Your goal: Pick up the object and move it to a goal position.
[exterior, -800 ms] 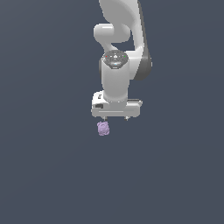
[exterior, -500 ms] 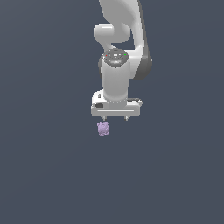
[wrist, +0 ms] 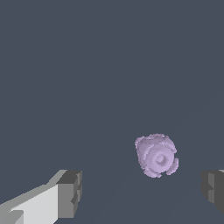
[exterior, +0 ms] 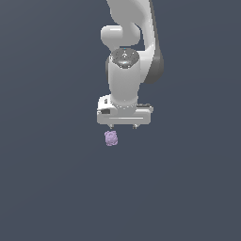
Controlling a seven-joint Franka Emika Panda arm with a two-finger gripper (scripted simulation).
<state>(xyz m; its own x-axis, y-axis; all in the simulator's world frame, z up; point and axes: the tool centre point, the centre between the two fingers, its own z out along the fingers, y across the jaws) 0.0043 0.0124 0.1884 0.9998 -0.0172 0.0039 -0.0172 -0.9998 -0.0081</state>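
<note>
Arm hangs straight down, gripper (exterior: 123,126) pointing at the floor, fingers (wrist: 70,192) spread wide, holding nothing. Blob (exterior: 111,138) lies just below, toward the exterior view's left finger. Since earlier frames: gripper slightly higher, blob unmoved.

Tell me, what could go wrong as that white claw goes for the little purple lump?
The object is not centred between the open fingers: in the wrist view it lies nearer one finger, so closing might nudge it aside instead of pinching it. It is also small and knobbly, so it could slip or roll out of the grip. In the exterior view it lies toward one end of the gripper, so descent may need correcting.
</note>
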